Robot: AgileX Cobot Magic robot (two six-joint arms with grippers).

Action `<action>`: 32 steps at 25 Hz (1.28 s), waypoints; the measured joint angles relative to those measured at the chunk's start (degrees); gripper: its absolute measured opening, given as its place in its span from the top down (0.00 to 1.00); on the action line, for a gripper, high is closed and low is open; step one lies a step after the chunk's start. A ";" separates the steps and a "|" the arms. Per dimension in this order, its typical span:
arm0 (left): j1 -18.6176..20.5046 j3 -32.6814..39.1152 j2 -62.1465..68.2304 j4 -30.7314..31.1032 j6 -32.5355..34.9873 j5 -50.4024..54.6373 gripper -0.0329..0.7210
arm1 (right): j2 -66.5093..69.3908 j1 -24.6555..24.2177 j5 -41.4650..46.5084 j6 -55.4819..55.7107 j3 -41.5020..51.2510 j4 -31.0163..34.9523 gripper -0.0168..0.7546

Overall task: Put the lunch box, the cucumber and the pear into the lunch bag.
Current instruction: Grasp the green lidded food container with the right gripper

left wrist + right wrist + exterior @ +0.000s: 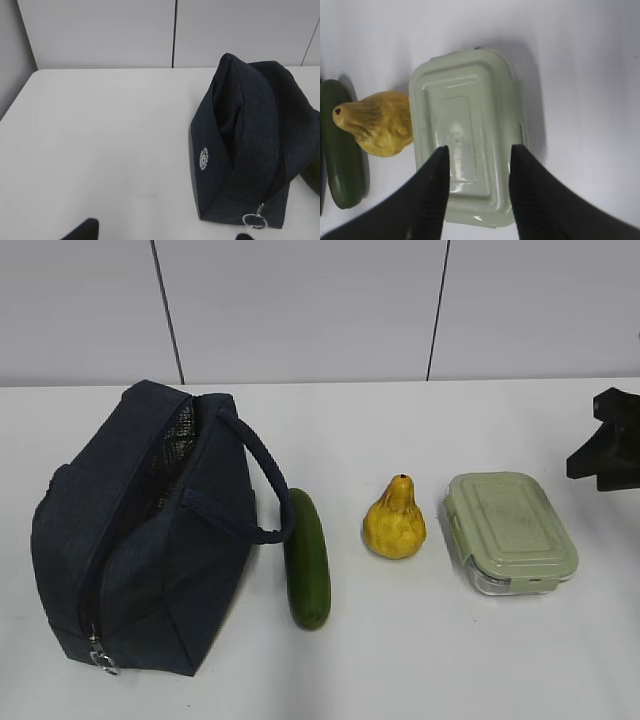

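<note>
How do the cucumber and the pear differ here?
The cucumber is dark green, long and smooth, lying flat; the pear is yellow, bulbous and bumpy, its narrow neck pointing up. The cucumber lies next to the lunch bag, the pear nearer the lunch box. Both rest on the table, ungripped.

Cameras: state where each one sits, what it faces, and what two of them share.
Exterior: raised in front, slanting down on lunch bag, cucumber, pear, lunch box; dark arm part at right edge.
Left wrist: low, facing the bag's end; fingers at bottom.
Right wrist: above the lunch box, looking down; fingers over the lid.
Exterior and right wrist share pear, cucumber, lunch box.
</note>
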 joint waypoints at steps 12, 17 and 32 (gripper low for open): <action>0.00 0.00 0.00 0.00 0.00 -0.05 0.34 | 8.04 -2.48 2.11 -6.96 0.12 -1.11 0.59; 0.00 0.00 0.00 0.00 0.00 -0.05 0.34 | 12.43 -5.26 7.28 -12.04 -2.14 8.03 0.59; 0.00 0.00 0.00 0.00 0.00 -0.05 0.34 | 13.03 -5.55 10.13 -13.54 -6.12 9.90 0.59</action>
